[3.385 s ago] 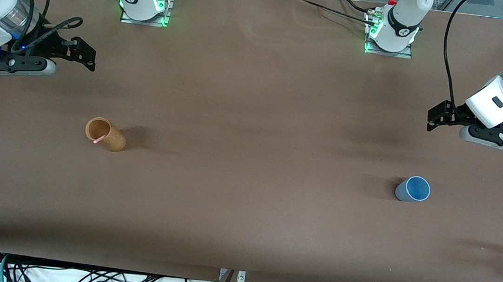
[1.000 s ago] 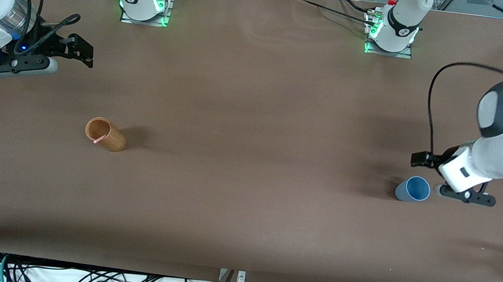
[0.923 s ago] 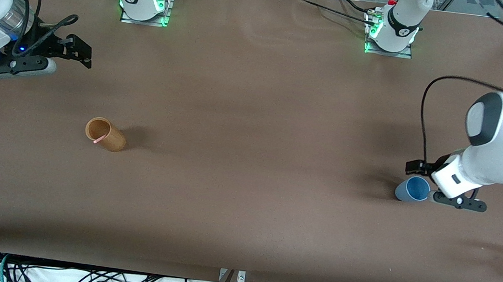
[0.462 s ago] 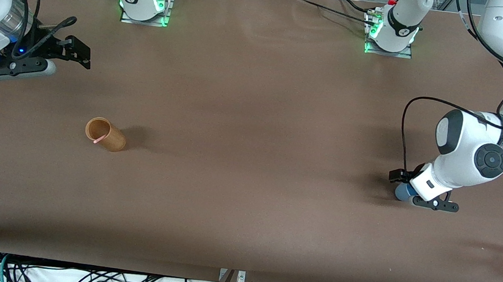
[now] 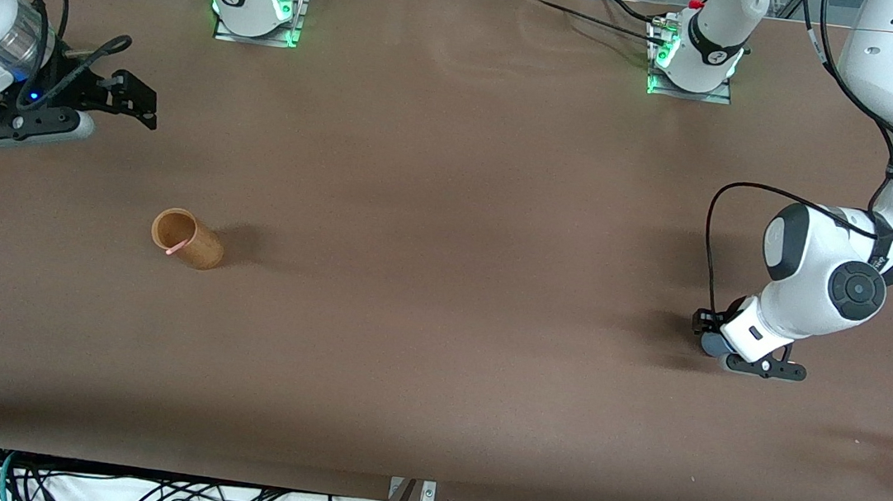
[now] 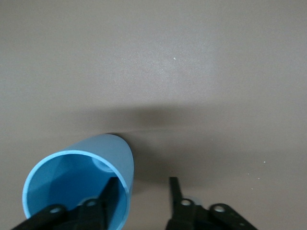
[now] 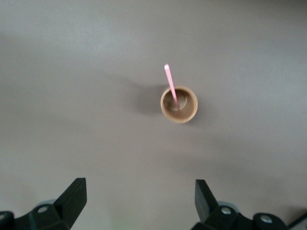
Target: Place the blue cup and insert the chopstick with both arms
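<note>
Light-blue tapered blue cup [image 6: 79,184], upright on counter [image 5: 443,283]; rim wall between spread fingers of left pincer [image 6: 141,201], unpinched.

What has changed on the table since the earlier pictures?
The left gripper came down from above the table to the blue cup; its open jaws now straddle the cup's wall, one inside. The right gripper barely shifted and stays open. The wooden cup with the chopstick stayed put.
</note>
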